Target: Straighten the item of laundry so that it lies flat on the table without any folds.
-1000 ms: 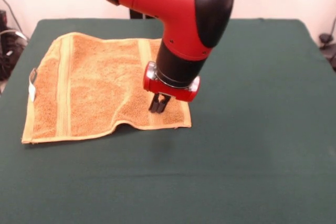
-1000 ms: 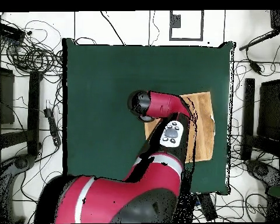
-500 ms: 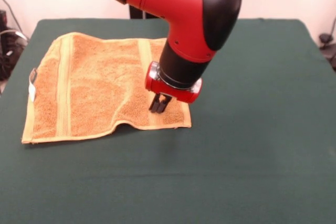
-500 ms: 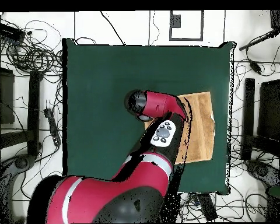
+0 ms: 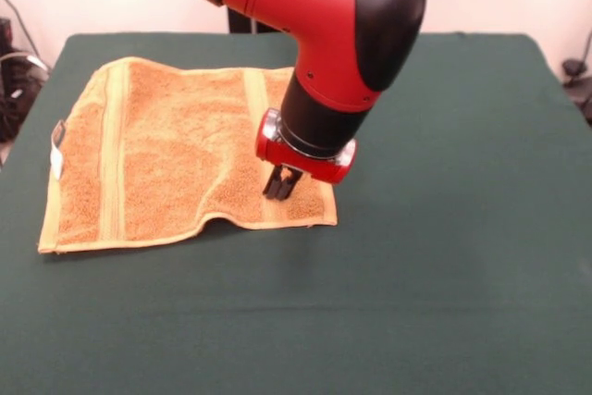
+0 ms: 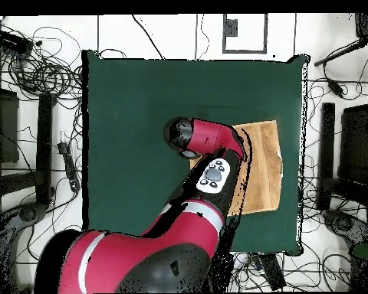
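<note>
Gripper (image 5: pixel 280 184) pinched tight on towel (image 5: pixel 157 159), by its near right corner. Bulk of cloth spreads left and beyond the gripper; a raised ripple on the near hem, left. Bare surface (image 5: pixel 444 247) lies right.

Front cam: across the desk (image 5: pixel 462 228) from the robot, angled down, fairly close; desk fills most of frame, arm (image 5: pixel 324 34) enters from top. Overhead cam: straight down, higher up, whole desk plus cables on floor (image 6: pixel 41 69); robot base at bottom. Shared: desk top, towel (image 5: pixel 157 154), arm. Views turned half round vs each other.
</note>
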Robot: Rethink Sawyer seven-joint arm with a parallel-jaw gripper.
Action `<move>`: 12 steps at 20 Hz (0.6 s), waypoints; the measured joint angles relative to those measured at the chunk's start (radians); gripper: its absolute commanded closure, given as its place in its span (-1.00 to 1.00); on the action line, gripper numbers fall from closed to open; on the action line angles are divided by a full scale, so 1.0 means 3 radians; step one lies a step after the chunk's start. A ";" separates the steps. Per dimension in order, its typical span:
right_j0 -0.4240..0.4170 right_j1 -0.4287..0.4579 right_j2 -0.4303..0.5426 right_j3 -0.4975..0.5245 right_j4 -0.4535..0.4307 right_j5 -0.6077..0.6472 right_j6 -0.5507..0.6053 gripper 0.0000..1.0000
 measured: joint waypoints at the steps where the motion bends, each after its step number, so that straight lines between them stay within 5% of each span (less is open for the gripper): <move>1: 0.0004 0.0004 -0.0007 0.0000 0.0012 0.0000 0.0000 1.00; 12: 0.0122 0.0122 -0.0228 -0.0002 0.0330 -0.0003 0.0001 1.00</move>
